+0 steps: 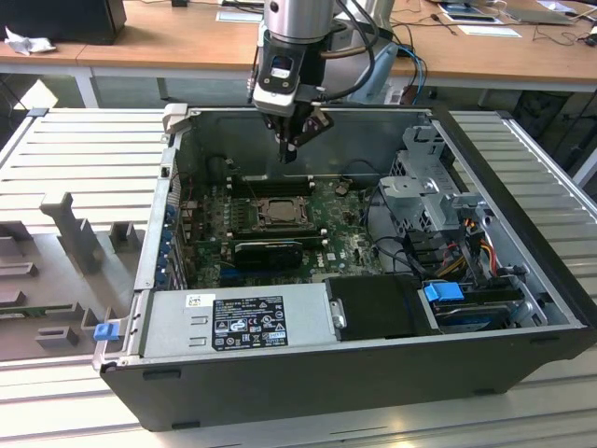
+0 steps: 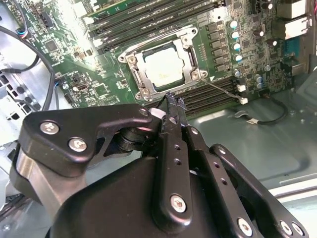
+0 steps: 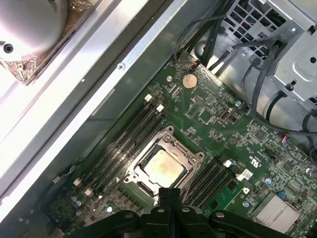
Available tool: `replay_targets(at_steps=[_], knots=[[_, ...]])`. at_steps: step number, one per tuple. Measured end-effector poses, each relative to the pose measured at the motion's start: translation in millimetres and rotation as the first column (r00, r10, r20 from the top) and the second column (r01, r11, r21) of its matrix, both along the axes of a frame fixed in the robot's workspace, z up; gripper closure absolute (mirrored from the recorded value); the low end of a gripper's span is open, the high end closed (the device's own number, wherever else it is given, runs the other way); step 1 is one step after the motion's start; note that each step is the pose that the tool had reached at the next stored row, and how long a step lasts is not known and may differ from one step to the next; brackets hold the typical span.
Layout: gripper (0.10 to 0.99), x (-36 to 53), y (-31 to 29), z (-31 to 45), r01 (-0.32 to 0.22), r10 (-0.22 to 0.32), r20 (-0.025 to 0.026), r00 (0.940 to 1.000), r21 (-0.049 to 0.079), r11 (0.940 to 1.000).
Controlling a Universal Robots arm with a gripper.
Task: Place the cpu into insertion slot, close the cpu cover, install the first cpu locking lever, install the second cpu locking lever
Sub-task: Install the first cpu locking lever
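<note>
end effector [image 1: 290, 150] closed, above seated cpu [image 3: 163, 167]

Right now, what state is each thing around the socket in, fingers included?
cpu: seated in the insertion slot, pale top showing.
insertion slot: occupied.
cpu cover: down flat around the cpu.
gripper: fingers shut, nothing seen between them, hovering clear of the socket.
computer case: lying with its side open.
</note>
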State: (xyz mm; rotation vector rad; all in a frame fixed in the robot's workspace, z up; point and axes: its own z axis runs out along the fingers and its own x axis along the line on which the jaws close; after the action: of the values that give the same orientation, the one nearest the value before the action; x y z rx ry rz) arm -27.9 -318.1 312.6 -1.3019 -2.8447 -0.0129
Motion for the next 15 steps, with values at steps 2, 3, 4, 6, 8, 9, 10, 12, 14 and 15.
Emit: replay_targets(at_steps=[2,3,4,6,8,9,10,12,14,15], knots=[[0.98,0.0,0.0,0.0,-0.018,0.018,0.0,0.9998,0.0,0.9998],[0.98,0.0,0.0,0.0,-0.025,0.025,0.0,0.9997,0.0,0.9997],[0.98,0.0,0.0,0.0,-0.034,0.034,0.0,0.9994,0.0,0.9994],[0.98,0.0,0.0,0.0,-0.051,0.051,0.0,0.9987,0.0,0.9987],[0.98,0.0,0.0,0.0,-0.075,0.075,0.0,0.9972,0.0,0.9972],[0.98,0.0,0.0,0.0,-0.09,0.09,0.0,0.9959,0.0,0.9959],[0.98,0.0,0.0,0.0,-0.103,0.103,0.0,0.9947,0.0,0.9947],[0.98,0.0,0.0,0.0,-0.122,0.122,0.0,0.9925,0.0,0.9925],[0.98,0.0,0.0,0.0,-0.141,0.141,0.0,0.9901,0.0,0.9901],[0.98,0.0,0.0,0.0,-0.156,0.156,0.0,0.9877,0.0,0.9877]])
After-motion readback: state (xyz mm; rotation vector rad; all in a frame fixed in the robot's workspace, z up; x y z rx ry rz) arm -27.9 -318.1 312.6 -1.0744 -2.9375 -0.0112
